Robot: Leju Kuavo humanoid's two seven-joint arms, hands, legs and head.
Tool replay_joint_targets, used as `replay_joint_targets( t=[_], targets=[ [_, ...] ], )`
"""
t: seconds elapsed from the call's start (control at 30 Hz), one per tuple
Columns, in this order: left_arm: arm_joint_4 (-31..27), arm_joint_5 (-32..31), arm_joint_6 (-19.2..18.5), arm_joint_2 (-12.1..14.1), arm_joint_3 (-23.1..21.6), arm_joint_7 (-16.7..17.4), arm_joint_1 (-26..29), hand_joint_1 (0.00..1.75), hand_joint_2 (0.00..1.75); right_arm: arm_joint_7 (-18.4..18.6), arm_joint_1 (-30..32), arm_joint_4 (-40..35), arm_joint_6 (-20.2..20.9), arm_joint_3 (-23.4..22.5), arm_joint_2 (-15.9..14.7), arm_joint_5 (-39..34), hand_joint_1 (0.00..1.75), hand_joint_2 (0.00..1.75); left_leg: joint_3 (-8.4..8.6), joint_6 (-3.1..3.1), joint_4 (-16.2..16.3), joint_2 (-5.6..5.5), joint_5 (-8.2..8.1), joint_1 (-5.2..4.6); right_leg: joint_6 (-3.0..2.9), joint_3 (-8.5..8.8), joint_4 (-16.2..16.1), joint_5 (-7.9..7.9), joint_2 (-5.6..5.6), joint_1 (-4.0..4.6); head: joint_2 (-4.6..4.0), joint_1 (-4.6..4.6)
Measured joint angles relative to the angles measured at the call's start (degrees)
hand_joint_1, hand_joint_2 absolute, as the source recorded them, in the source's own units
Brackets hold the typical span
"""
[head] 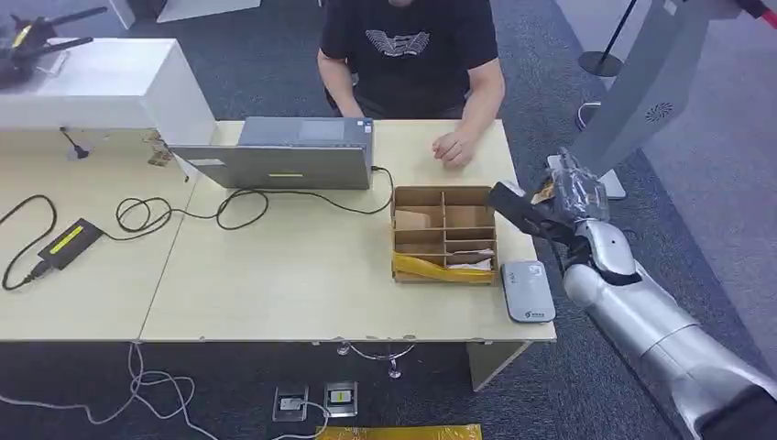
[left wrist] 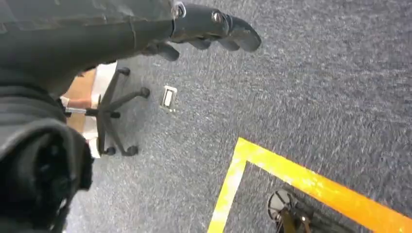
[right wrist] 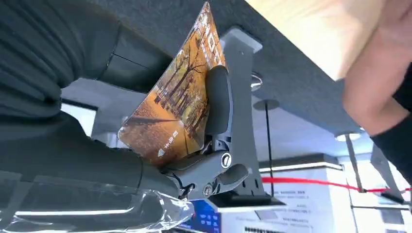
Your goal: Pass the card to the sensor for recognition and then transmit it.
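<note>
**Orange card in hand, sensor pass outstanding**

Orange, autumn-tree printed card [right wrist: 170, 114] is pinched flat in the right hand [head: 559, 203], raised beside the surface [head: 275, 293] and near the grey sensor [head: 528, 291]. Scanning and handover appear still outstanding. Left hand [left wrist: 204, 29] hangs over carpet, open and holding nothing.
</note>
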Motion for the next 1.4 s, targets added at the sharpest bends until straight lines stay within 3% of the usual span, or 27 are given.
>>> replay_joint_targets(
  t=[0.43,0.63,1.03,1.07,1.1,1.4],
  targets=[
    [0.0,-0.8,-0.8,0.0,0.0,0.0,0.0,0.0,0.0,0.0,-0.5,-5.0,1.7,-0.1,0.3,1.7,1.75,1.75,-0.02,0.0,0.0,-0.01,0.0,0.0,0.0,0.01,0.0,0.0,-0.01,0.0,0.02,0.0],
    [0.0,-1.3,-1.3,0.0,0.0,-0.1,-0.1,0.0,0.0,-1.2,-0.5,-5.2,2.2,0.1,2.5,2.6,1.75,1.75,-0.01,0.0,0.0,-0.01,0.0,0.04,0.0,0.0,0.0,0.0,-0.02,0.04,0.02,0.0],
    [0.0,-1.6,-1.9,-0.2,0.0,-0.1,-0.1,0.0,0.0,-1.4,0.4,-5.2,1.6,0.2,4.1,2.0,1.75,1.75,-0.02,0.0,0.0,-0.02,0.0,0.05,0.0,0.0,0.0,0.0,-0.02,0.05,0.02,0.0],
    [0.0,-1.7,-1.9,-0.2,0.0,-0.1,-0.1,0.0,0.0,-1.3,0.5,-5.2,1.6,0.2,4.1,2.0,0.93,1.75,-0.02,0.0,0.0,-0.02,0.0,0.05,0.0,0.0,0.0,0.0,-0.02,0.05,0.02,0.02],
    [0.0,-1.7,-1.9,-0.2,0.0,-0.1,-0.1,0.0,0.0,-1.3,0.7,-5.2,1.5,0.2,4.1,2.0,0.0,1.75,-0.02,0.0,0.0,-0.01,0.0,0.05,0.0,0.0,0.0,0.0,-0.01,0.05,0.0,0.0],
    [0.0,-1.8,-2.1,-0.2,0.0,-0.1,-0.1,0.0,0.0,2.0,2.4,-5.7,2.1,-0.2,3.8,5.6,0.0,1.75,0.02,0.0,0.0,0.01,0.0,0.06,0.0,0.0,0.0,0.0,0.01,0.05,0.02,0.0]
  ],
)
